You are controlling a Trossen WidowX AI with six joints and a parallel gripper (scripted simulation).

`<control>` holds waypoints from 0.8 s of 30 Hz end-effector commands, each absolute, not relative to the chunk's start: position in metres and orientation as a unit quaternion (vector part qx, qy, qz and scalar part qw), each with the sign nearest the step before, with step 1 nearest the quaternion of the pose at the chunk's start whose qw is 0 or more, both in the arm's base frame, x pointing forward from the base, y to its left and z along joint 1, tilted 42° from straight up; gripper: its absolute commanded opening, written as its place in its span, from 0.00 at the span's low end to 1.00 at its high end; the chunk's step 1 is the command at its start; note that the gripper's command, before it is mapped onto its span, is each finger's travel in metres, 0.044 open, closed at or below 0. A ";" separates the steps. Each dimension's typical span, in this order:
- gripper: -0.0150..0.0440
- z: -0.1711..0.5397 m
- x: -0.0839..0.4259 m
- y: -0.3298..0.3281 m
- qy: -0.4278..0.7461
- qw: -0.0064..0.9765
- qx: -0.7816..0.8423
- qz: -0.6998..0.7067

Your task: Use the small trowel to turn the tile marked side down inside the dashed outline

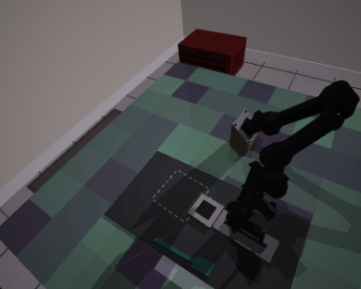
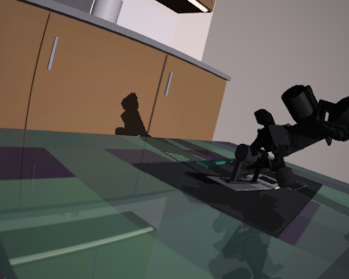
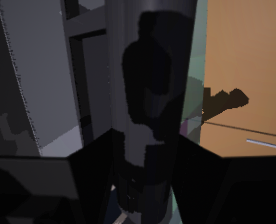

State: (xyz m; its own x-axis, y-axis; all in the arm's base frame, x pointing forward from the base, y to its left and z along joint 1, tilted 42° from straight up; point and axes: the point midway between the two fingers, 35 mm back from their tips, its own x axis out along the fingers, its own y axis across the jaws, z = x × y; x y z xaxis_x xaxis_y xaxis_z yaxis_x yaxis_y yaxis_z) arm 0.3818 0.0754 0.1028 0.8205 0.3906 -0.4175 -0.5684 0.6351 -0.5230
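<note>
The tile (image 1: pixel 214 204) (image 2: pixel 267 179), pale with a dark square facing up, lies on the dark mat (image 1: pixel 136 201) (image 2: pixel 276 219) beside the lower right corner of the dashed outline (image 1: pixel 178 171). The trowel has a flat grey blade (image 1: pixel 268 251) (image 2: pixel 245 186) (image 3: pixel 36 65) and a dark round handle on posts. The blade lies low over the mat, its front end at the tile's edge; whether it is under the tile I cannot tell. My gripper (image 1: pixel 241 222) (image 2: pixel 259 155) (image 3: pixel 140 129) is shut on the trowel's handle. In the wrist view the handle hides most of the tile.
A teal flat-ended tool (image 1: pixel 202 265) (image 2: pixel 212 164) lies along the mat's near edge in the top view. A block with a pale face (image 1: pixel 238 130) stands behind the mat near the arm. A red cabinet (image 1: pixel 215 43) stands beyond the table.
</note>
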 end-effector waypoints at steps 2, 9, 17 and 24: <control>0.25 0.096 0.381 0.067 0.136 0.895 -0.333 0.266; 0.25 0.088 0.380 0.059 0.136 0.894 -0.333 0.266; 0.25 0.081 0.378 0.050 0.136 0.894 -0.333 0.265; 0.25 0.087 0.378 0.050 0.148 0.884 -0.359 0.262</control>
